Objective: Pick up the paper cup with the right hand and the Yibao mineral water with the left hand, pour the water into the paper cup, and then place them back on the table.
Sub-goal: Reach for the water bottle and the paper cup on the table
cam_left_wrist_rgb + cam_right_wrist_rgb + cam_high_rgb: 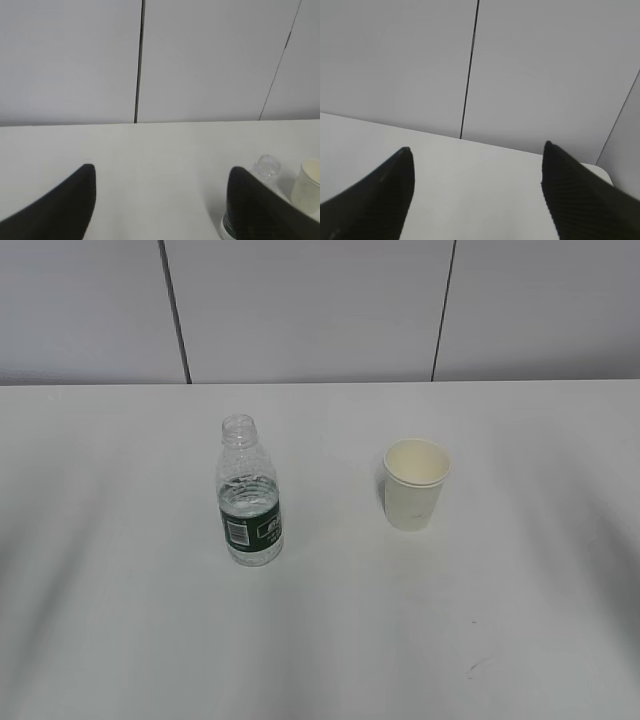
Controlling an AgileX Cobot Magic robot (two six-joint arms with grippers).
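Observation:
The Yibao mineral water bottle [248,496], clear with a dark green label and no cap, stands upright on the white table [320,640], left of centre. The cream-white paper cup [415,483] stands upright to its right, apart from it. Neither gripper shows in the exterior view. In the left wrist view my left gripper [162,172] is open and empty over bare table; the bottle [265,167] and the cup [307,186] sit at the far right, partly behind the right finger. In the right wrist view my right gripper [476,156] is open and empty; no cup or bottle shows there.
A grey panelled wall [320,310] with dark vertical seams stands behind the table's far edge. In the right wrist view the table's far right corner [600,172] shows. A small dark mark [478,667] lies on the table near the front right.

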